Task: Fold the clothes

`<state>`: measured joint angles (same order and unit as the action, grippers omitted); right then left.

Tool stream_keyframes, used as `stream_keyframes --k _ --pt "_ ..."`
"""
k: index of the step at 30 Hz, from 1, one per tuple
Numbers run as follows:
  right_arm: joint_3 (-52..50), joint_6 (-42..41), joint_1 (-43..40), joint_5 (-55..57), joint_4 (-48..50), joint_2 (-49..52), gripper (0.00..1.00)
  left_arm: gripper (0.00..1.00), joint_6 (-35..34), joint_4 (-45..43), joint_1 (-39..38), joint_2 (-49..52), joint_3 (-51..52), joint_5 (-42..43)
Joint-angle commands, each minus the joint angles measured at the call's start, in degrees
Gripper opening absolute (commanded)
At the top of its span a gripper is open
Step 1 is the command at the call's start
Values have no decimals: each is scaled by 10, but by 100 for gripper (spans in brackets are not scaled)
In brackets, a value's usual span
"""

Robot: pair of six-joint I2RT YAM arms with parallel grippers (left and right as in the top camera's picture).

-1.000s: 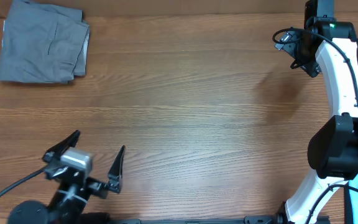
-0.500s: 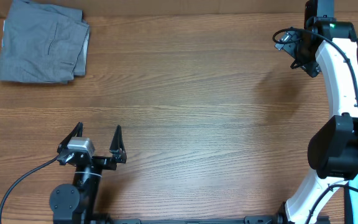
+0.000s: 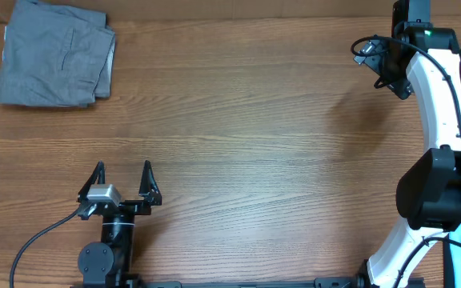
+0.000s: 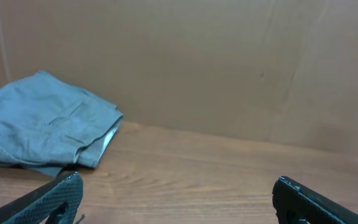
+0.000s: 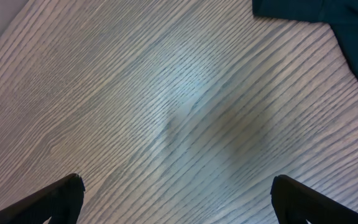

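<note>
Overhead, even, diffuse, warm light covers the counter, with no hard glare. The grey shorts throw only a thin, soft shadow along their near edge. A faint, blurred shadow patch lies on the wood far across from the shorts. The left wrist view is dimmer and slightly soft, and the left end effector shows dark, unsharp fingertips. The right wrist view has a cool, pale sheen on the grain beside a dull shadow.
</note>
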<state>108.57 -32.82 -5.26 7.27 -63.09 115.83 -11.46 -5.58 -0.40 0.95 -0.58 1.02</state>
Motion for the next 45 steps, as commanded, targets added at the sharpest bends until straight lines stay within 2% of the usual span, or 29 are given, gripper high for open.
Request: stream_keyframes --k 1,7,45 --pt "12 -2 -1 0 0 -9 100 100 62 8 -3 -8 3 16" --pt "12 -2 -1 0 0 -9 100 100 77 101 -3 -8 3 16" --pt "10 -2 0 0 0 -9 100 100 76 98 -3 -7 3 14"
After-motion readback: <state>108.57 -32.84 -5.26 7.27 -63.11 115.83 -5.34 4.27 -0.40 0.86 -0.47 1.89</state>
